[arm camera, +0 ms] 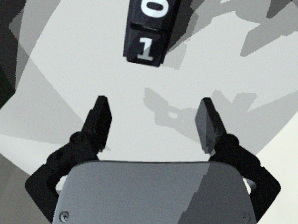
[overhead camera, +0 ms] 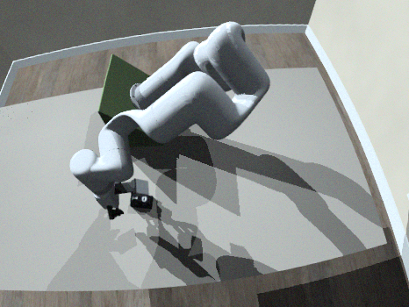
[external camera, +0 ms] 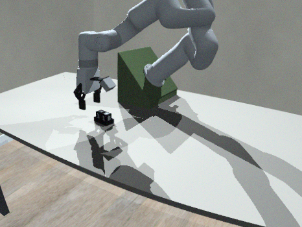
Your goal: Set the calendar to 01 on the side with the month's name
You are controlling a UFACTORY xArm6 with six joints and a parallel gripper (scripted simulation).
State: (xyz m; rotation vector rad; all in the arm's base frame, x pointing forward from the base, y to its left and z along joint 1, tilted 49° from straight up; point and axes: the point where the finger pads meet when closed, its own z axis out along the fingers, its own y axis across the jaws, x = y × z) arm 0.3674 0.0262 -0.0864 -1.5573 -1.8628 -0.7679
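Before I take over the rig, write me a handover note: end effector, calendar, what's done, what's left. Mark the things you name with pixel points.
End effector (overhead camera: pixel 127 202) (external camera: pixel 89 105) (arm camera: pixel 154 107): open, holding nothing, above the table.
Calendar: the dark tray (external camera: pixel 103 122) is on the table with two cubes side by side in it. In the wrist view, one cube (arm camera: pixel 152 14) shows a 0 on top and the other (arm camera: pixel 146 48) a 1.
Done: both cubes are in the tray; nothing is gripped.
Left: confirm the date on the month-name side. I cannot read that side here, so 01 is unproven. Turn cubes if it is wrong, then let go and leave everything still.
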